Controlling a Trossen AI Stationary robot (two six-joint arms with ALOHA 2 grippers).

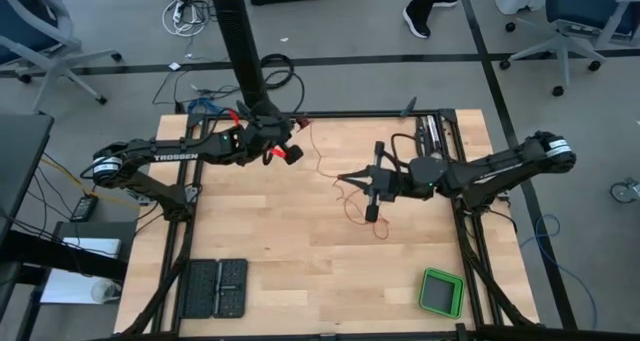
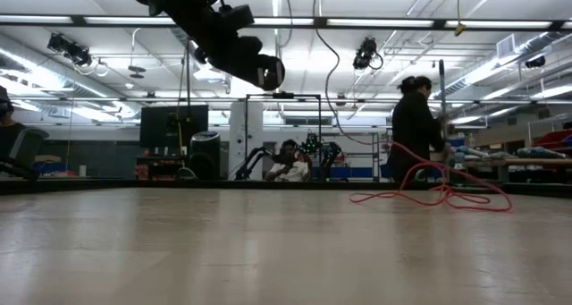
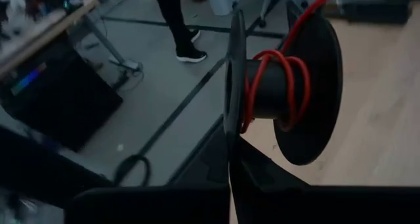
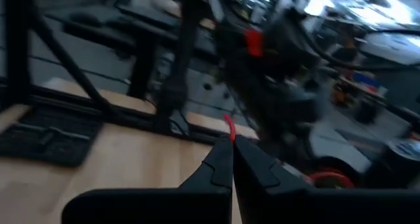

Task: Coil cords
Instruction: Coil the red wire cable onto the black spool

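A thin red cord (image 1: 322, 166) runs from a black spool (image 3: 266, 92), where a few turns (image 3: 289, 86) are wound on the hub, across to my right gripper (image 1: 342, 178). From there it drops to slack loops on the tabletop (image 2: 429, 196). My left gripper (image 1: 283, 153) is shut on the spool and holds it above the table's far left part. My right gripper (image 4: 231, 142) is shut on the cord over the table's middle, and its fingers point toward the left gripper. My left gripper pinches the rim of the spool's nearer flange (image 3: 234, 112) between its two fingers. The flange stands edge-on between them. The spool is lifted clear of the table, its hub lying across the line of the fingers. My right gripper pinches the cord between its two fingertips, which come in level from the table's right. A short red stretch (image 4: 228, 123) sticks out just past the tips. The cord beyond it hangs slack down to the loops on the table (image 1: 352, 213).
A green-rimmed box (image 1: 440, 293) sits near the front right corner. Two black trays (image 1: 215, 286) lie at the front left. Dark bars (image 1: 432, 133) lie at the far right edge. A person stands in the room beyond the table (image 2: 416, 131).
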